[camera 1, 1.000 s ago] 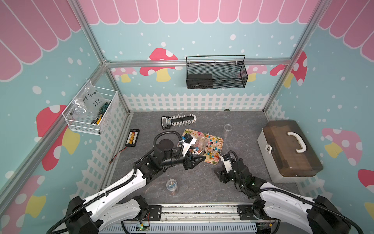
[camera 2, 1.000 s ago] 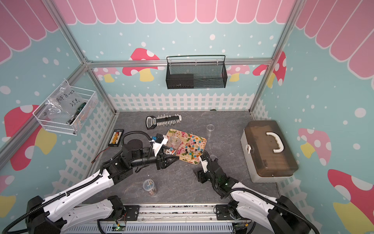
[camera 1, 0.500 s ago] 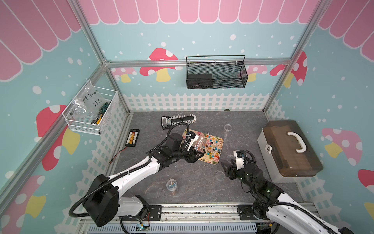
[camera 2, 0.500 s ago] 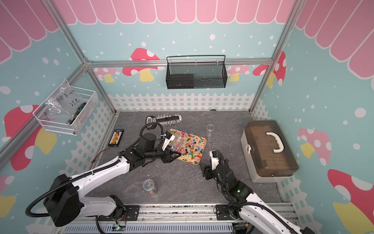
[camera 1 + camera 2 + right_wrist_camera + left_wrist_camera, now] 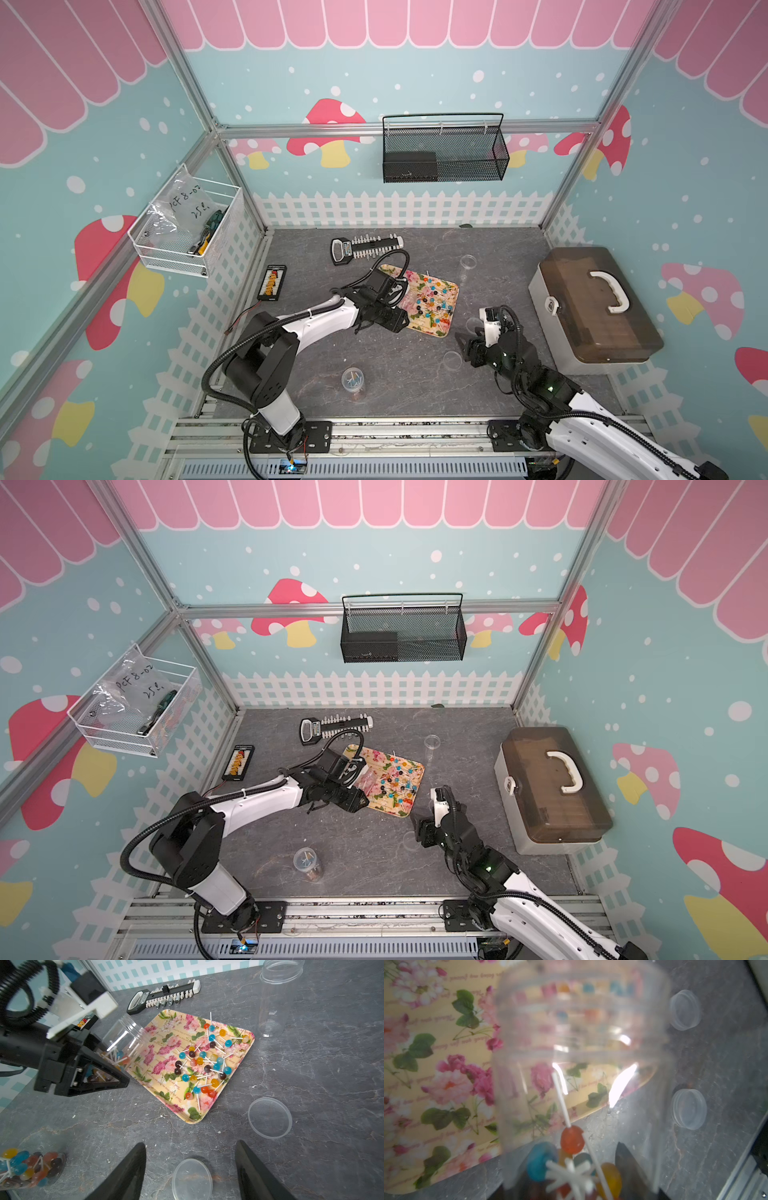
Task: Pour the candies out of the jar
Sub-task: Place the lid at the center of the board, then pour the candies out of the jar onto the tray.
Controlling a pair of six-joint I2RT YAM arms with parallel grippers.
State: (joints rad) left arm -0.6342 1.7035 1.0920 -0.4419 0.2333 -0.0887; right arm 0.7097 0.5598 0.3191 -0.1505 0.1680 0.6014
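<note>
A black mesh basket (image 5: 444,153) is hung on the back wall (image 5: 374,62). A brown-lidded grey plastic case (image 5: 594,303) is set near the right wall (image 5: 685,208).

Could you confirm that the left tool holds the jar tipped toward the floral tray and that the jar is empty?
Not empty: the right wrist view shows several candies inside the jar; the left tool does hold it tipped toward the floral tray.

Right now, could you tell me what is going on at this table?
The left gripper holds a clear jar tipped toward the floral tray. Many candies lie on the tray, and some are in the jar. The right gripper is open and empty, above a loose lid on the table.
</note>
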